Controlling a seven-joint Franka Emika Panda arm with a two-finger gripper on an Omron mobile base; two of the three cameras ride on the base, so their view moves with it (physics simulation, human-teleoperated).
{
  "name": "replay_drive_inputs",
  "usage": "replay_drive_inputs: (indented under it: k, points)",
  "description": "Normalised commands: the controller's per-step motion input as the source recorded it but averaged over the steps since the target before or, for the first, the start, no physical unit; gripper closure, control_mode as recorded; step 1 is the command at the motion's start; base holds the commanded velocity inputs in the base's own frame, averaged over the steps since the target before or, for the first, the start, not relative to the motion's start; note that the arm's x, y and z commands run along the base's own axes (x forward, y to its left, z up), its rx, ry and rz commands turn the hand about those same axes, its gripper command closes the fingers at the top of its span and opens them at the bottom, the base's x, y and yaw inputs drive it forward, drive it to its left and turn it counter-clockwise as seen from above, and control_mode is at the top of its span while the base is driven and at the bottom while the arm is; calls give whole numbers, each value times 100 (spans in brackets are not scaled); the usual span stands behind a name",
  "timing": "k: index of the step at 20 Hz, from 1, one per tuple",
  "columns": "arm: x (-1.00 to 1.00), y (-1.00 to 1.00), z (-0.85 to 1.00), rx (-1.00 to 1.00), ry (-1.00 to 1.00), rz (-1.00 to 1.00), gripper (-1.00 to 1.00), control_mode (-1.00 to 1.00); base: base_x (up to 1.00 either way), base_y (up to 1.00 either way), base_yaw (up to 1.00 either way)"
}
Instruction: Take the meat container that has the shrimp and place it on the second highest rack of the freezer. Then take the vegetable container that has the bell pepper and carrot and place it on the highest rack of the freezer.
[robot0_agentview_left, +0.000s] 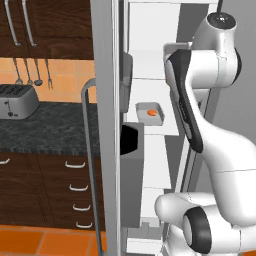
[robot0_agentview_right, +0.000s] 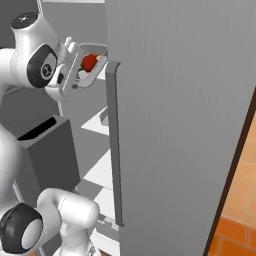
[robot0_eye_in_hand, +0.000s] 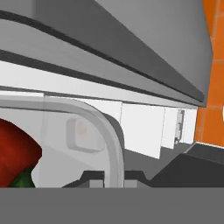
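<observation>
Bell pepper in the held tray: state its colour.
Red, with a green stem. The bell pepper shows best in the hand view.

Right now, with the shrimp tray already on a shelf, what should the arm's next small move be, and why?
Probably ease the vegetable tray further in over the top shelf and lower it. The gripper is shut on the tray's rim, holding the bell pepper at top-shelf height, while the shrimp tray sits a shelf below.

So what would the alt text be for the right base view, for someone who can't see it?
A white robot arm's gripper holds a clear container with a red bell pepper up at the open freezer's white shelves. The grey freezer door fills the right side.
</observation>
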Motion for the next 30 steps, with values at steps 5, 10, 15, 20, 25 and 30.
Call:
replay_drive_inputs:
  k: [5, 10, 15, 20, 25, 30]
  points:
    - [40, -5, -20, 0, 0, 0, 100, -100, 0, 0, 0]
    - [51, -12, -10, 0, 0, 0, 100, -100, 0, 0, 0]
    - [57, -1, 0, 0, 0, 0, 100, -100, 0, 0, 0]
    - [54, 0, 0, 0, 0, 0, 100, -100, 0, 0, 0]
    - [42, -1, -2, 0, 0, 0, 100, -100, 0, 0, 0]
    - [43, -2, -27, 0, 0, 0, 100, -100, 0, 0, 0]
